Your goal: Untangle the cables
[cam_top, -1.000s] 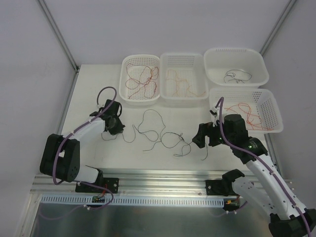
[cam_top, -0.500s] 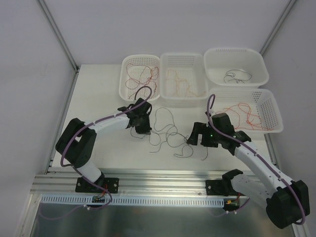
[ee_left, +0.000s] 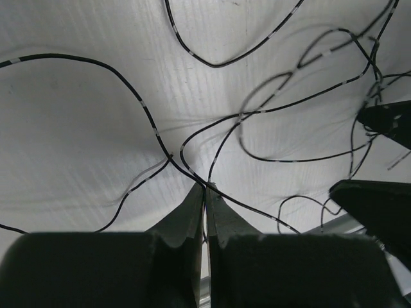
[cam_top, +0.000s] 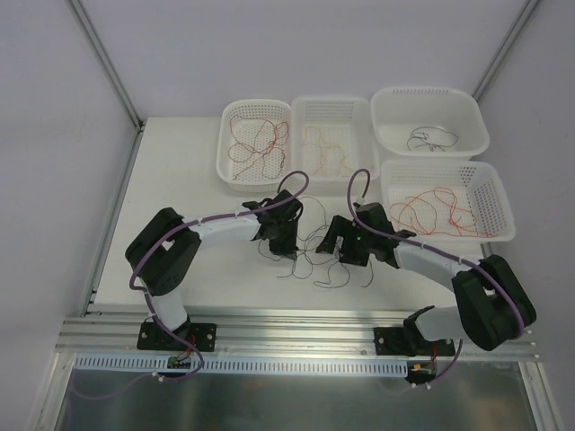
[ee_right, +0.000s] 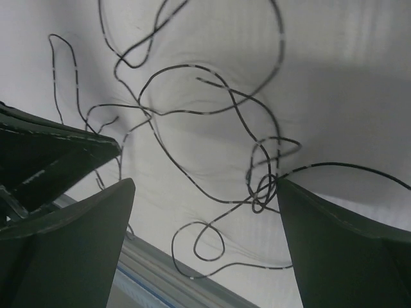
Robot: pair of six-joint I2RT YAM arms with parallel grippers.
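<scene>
Left wrist: left tool (ee_left: 205, 191) pinches black cable (ee_left: 142, 103) — right tool (ee_right: 205, 185) gapes.

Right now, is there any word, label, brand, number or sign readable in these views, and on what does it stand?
No text can be read in any view.
The white baskets and the black cables carry no marks.
The small fitting below the left arm's base: too small to read.
</scene>
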